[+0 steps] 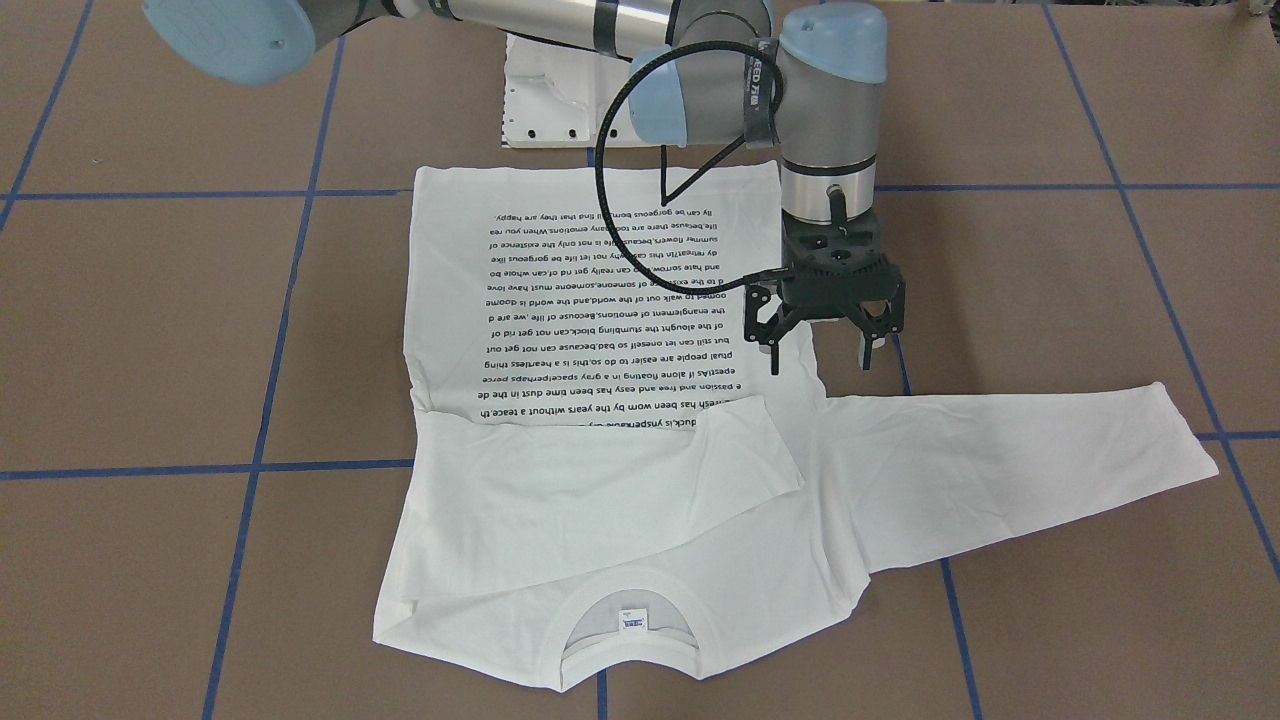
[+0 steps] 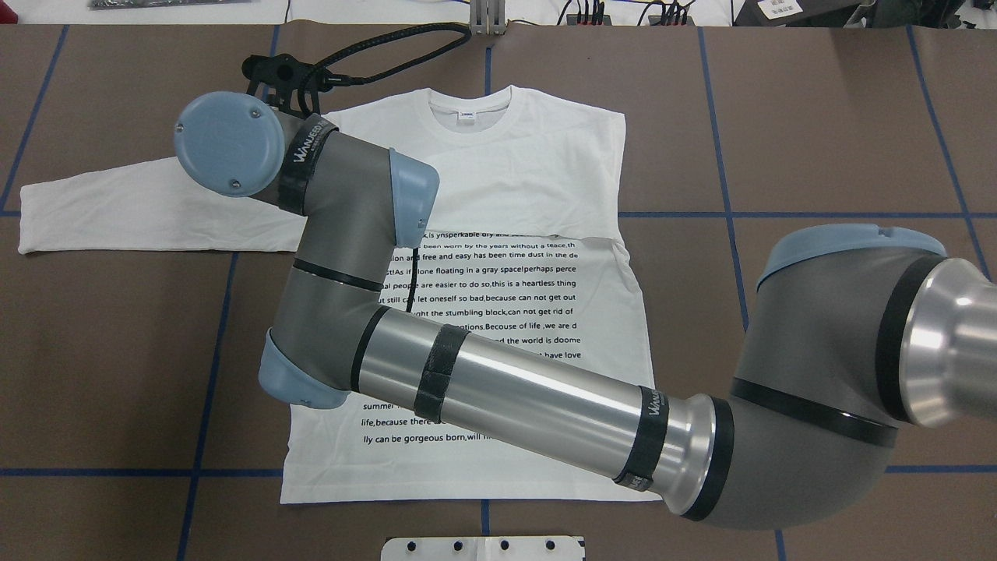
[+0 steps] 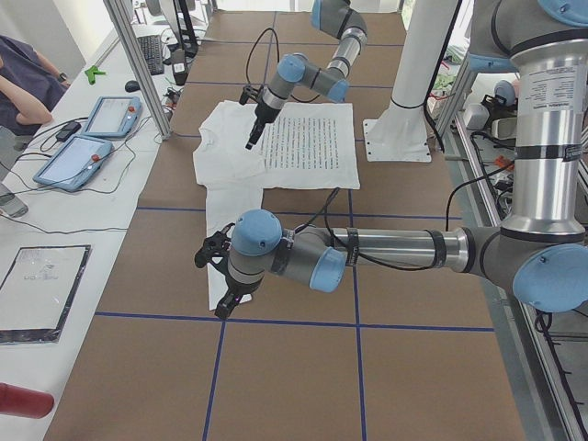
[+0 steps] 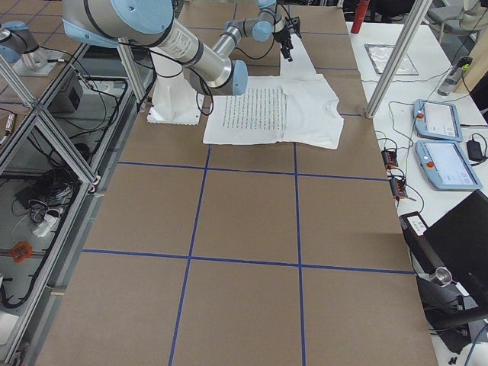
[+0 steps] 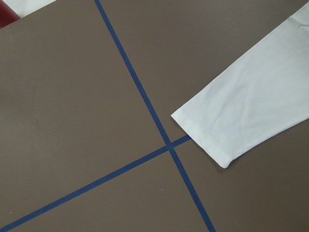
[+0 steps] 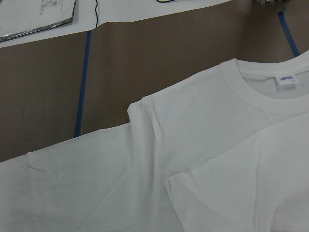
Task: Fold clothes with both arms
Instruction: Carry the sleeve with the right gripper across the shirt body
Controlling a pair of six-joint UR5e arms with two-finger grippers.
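You'll find the white T-shirt (image 1: 600,330) lying flat on the tabletop (image 1: 150,350), print side up and collar toward your side. One sleeve is folded across the chest and the other is stretched out sideways. The right gripper (image 1: 822,350) hangs over the shirt's edge beside that outstretched sleeve, fingers spread wide and empty. The left gripper (image 3: 214,280) sits above the sleeve's cuff; its fingers stand wide open.
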